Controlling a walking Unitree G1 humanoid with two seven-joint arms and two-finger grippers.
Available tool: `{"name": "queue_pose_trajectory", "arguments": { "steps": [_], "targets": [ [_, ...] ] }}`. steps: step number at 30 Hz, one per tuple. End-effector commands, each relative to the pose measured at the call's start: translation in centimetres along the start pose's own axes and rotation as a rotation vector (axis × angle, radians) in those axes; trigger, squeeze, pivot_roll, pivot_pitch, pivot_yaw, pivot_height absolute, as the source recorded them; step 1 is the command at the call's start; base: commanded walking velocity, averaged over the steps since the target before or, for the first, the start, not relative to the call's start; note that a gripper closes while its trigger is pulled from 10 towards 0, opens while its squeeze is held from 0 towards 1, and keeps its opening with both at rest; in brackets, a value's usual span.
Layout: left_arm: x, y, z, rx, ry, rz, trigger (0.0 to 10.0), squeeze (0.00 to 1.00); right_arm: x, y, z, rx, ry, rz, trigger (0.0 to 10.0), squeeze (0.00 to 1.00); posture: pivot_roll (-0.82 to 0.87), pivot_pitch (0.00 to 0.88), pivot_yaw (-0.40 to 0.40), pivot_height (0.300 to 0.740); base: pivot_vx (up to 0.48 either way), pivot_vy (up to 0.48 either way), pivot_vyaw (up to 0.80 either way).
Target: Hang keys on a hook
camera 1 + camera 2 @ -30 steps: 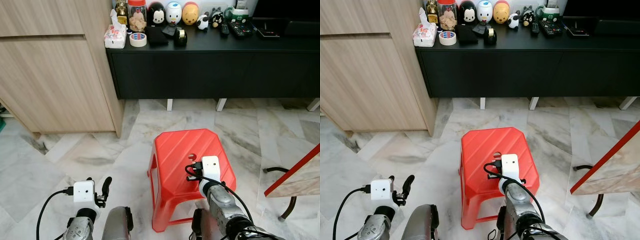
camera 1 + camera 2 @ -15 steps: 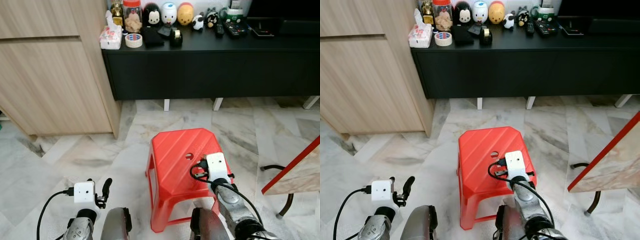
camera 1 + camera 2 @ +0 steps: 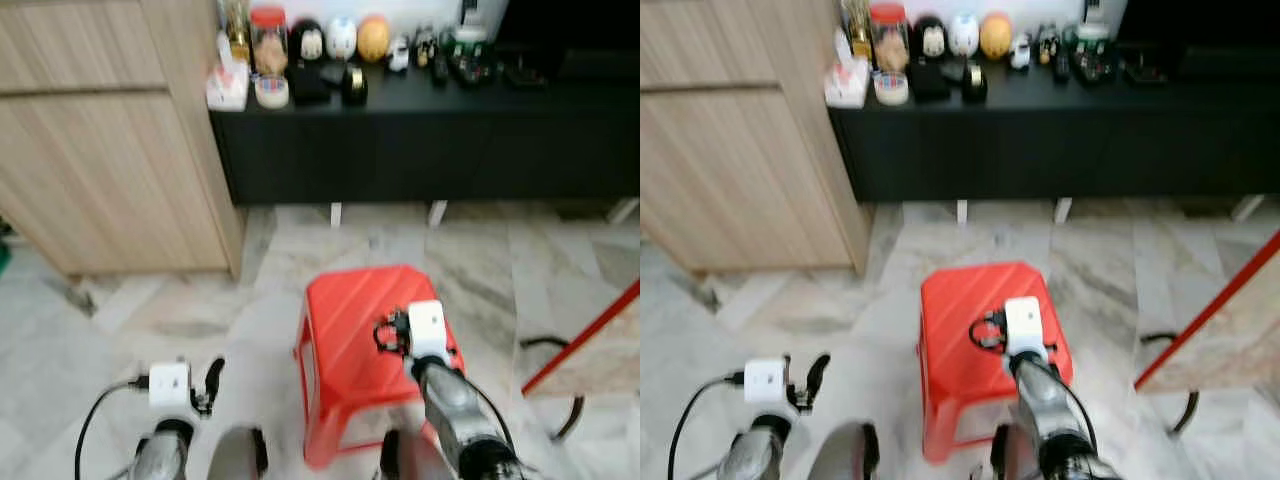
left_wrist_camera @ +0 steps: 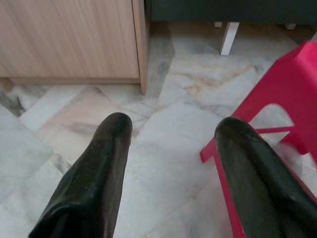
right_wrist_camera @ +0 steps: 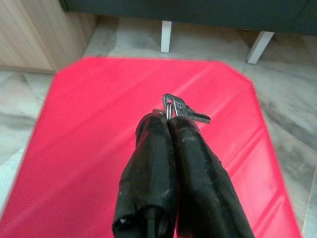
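Note:
My right gripper (image 5: 171,121) is shut on a small bunch of keys (image 5: 179,109), whose ring and key heads stick out past the black fingertips. It hangs over the red plastic stool (image 5: 99,148), which stands on the marble floor in front of me (image 3: 350,330). In the head views the right wrist (image 3: 425,330) is above the stool's right half. My left gripper (image 4: 171,129) is open and empty, high over the floor (image 4: 163,163) to the left of the stool (image 4: 287,74). I can make out no hook in these views.
A long black sideboard (image 3: 450,140) runs along the back, with jars, figurines and remotes on top. A wooden cabinet (image 3: 110,160) stands at the left. A red-edged board (image 3: 590,350) and a black curved leg are at the right. Open floor lies between stool and sideboard.
The head views have shifted and blurred, so the camera has moved. My right gripper keeps the keys over the stool. The left arm has not changed.

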State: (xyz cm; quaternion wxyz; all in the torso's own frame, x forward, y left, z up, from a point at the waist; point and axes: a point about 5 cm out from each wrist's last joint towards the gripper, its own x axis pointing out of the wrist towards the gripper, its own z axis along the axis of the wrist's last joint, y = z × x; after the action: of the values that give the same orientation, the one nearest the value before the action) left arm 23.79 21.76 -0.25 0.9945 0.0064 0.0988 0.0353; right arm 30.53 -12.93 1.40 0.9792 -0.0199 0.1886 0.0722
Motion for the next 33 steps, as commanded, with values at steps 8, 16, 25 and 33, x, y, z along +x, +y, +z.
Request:
{"name": "queue_pose_trajectory", "arguments": {
  "steps": [8,16,25,33],
  "targets": [
    [0.1,-0.1,0.0,0.022,0.002,-0.018,10.0,0.0,0.2,0.3,0.8,0.005,-0.002,0.05,10.0,0.0,0.09,0.117,-0.031,0.74,0.0,0.0,0.0],
    [0.6,-0.6,1.9,0.072,-0.081,-0.1,10.0,0.0,0.6,1.2,2.4,0.04,-0.009,0.178,10.0,0.0,0.08,0.097,-0.038,0.74,0.0,0.0,0.0],
    [1.0,-2.5,4.8,0.13,-0.174,-0.335,10.0,0.0,0.8,1.5,5.5,0.032,-0.072,0.283,10.0,0.0,0.08,0.074,-0.044,0.74,0.0,0.0,0.0],
    [0.5,-4.6,6.5,0.204,-0.211,-0.553,10.0,0.0,0.4,1.9,8.0,0.007,-0.08,0.412,10.0,0.0,0.08,0.04,-0.049,0.74,0.0,0.0,0.0]
  ]
}}
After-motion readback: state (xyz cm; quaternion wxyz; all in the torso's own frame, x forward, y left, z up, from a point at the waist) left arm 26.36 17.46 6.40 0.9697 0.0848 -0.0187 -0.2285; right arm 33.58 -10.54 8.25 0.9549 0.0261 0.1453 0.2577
